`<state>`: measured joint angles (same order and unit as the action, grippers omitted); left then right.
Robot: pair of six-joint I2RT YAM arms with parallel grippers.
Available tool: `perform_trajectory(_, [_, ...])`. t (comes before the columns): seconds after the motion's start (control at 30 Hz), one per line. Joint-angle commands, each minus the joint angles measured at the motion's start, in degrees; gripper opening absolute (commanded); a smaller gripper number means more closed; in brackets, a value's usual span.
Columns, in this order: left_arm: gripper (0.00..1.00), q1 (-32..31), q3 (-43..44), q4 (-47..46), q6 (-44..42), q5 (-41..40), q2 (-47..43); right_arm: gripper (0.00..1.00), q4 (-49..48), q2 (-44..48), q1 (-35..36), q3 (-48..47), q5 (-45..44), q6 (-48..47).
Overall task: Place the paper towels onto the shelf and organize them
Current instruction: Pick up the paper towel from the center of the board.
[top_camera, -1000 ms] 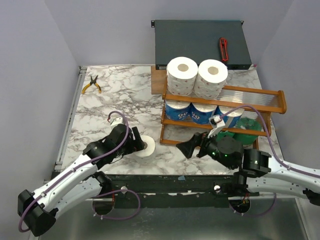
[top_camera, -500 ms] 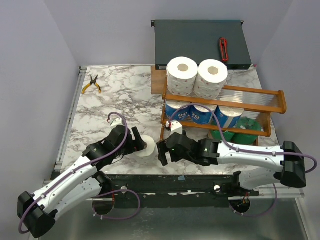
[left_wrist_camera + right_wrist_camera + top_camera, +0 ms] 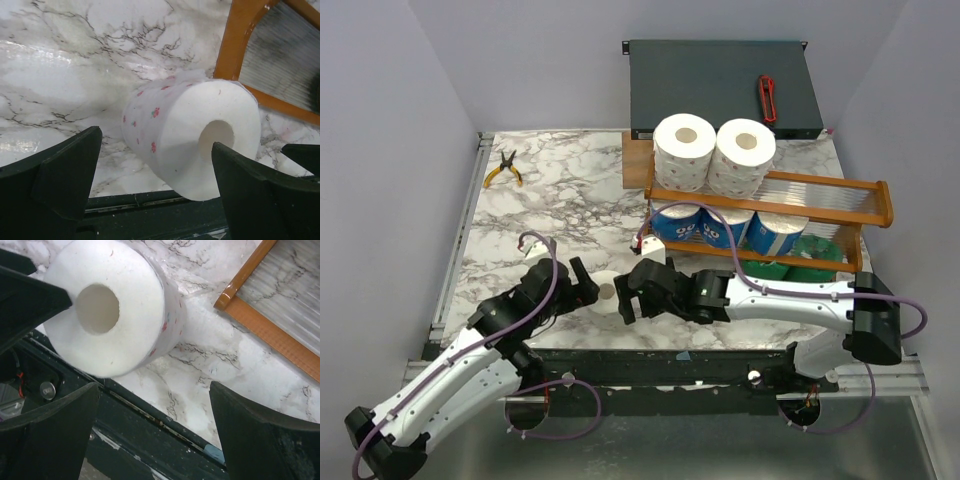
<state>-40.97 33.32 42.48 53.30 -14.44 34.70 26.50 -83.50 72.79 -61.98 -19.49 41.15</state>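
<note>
White paper towel roll (image 3: 608, 294) lies just beside the near leg of the shelf (image 3: 770, 205), between the left gripper (image 3: 585, 285) and right gripper (image 3: 626, 298), both spread apart, which may collide or knock it away.

The desk (image 3: 570, 195) has a glossy, marble-patterned top. The paper towel roll (image 3: 190, 135) by its near edge is soft, matt white paper dotted with small red print. The shelf (image 3: 883, 200) has a smooth, varnished orange-brown wooden frame and clear ribbed plastic tiers. The blue-wrapped rolls (image 3: 720, 230) look shiny.
</note>
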Motion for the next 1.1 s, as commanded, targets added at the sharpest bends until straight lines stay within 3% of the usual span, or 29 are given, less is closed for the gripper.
perform_trajectory(0.0, [0.99, 0.3, 0.5, 6.0, 3.7, -6.4, -4.4, 0.91, -0.5, -3.5, 0.3, -2.7, -4.7, 2.0])
perform_trajectory(0.4, [0.99, 0.3, -3.1, 7.6, 8.9, -9.1, -15.2, 0.92, -3.8, -4.5, -2.0, -4.6, -4.1, 1.8])
perform_trajectory(1.07, [0.99, 0.5, -5.4, 5.8, 10.1, -8.0, -15.6, 0.84, -3.5, -12.2, -5.7, -10.1, 5.1, 1.4])
